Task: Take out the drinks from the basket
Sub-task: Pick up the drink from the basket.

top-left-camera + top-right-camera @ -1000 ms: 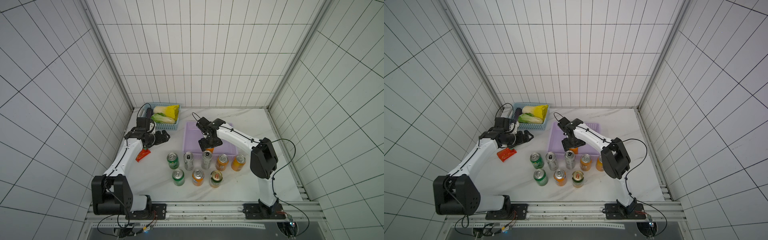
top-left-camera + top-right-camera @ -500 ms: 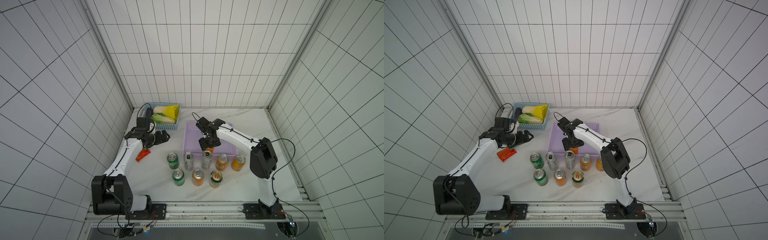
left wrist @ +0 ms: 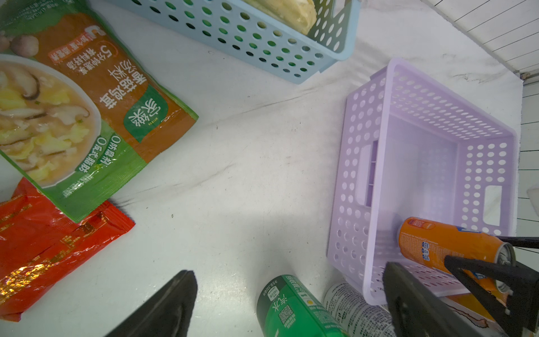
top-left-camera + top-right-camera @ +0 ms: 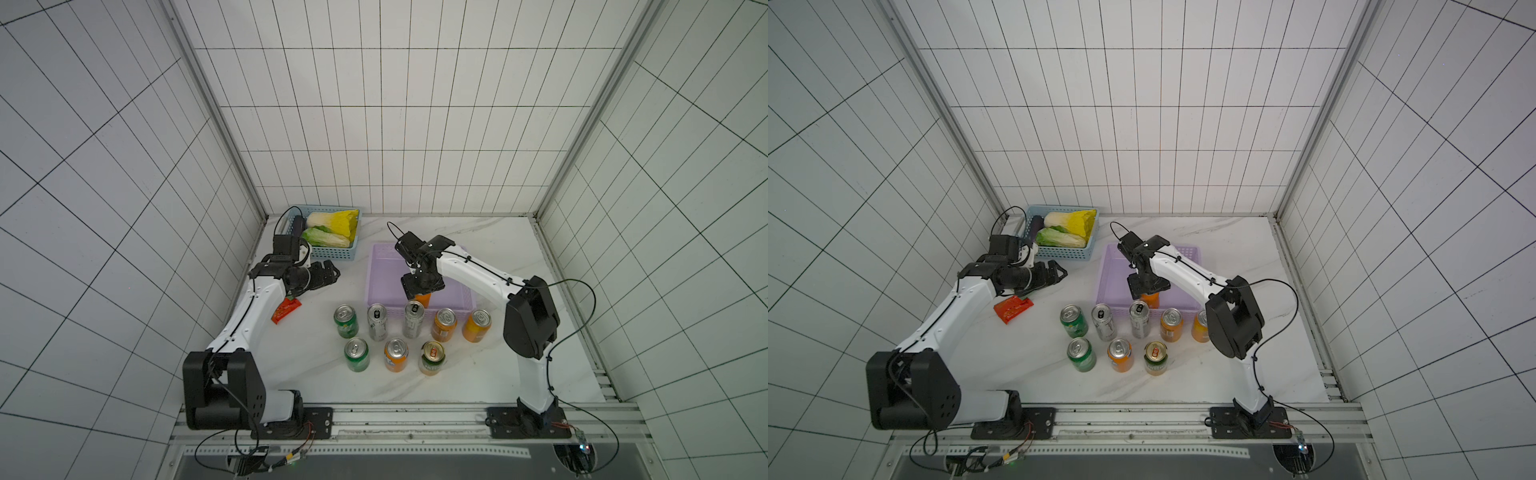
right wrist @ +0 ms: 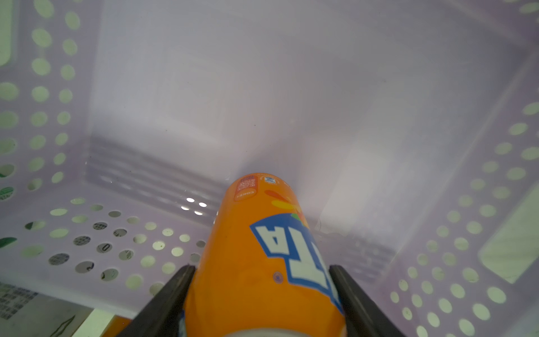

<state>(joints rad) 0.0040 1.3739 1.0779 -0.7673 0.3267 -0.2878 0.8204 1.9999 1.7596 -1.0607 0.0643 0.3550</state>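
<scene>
Right gripper (image 5: 261, 270) is clamped on the small orange metal can (image 3: 443, 245), upright at 6 o'clock inside the shallow lilac perforated plastic basket (image 4: 384, 274). I'd lift straight up to clear the wall before swinging out. Left gripper (image 4: 332, 275) is wide open and empty at the basket's 9 o'clock. Versus a second ago, the right jaws have narrowed onto the can and the arms are unmoved.

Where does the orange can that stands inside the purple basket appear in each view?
In a top view: orange can just below the right gripper, by the purple basket's near wall.
In a top view: same spot, under that gripper.
Left wrist: lower right, in the basket's corner.
Right wrist: bottom centre, between the jaws.
Shared landmark: the basket's perforated wall.
</scene>
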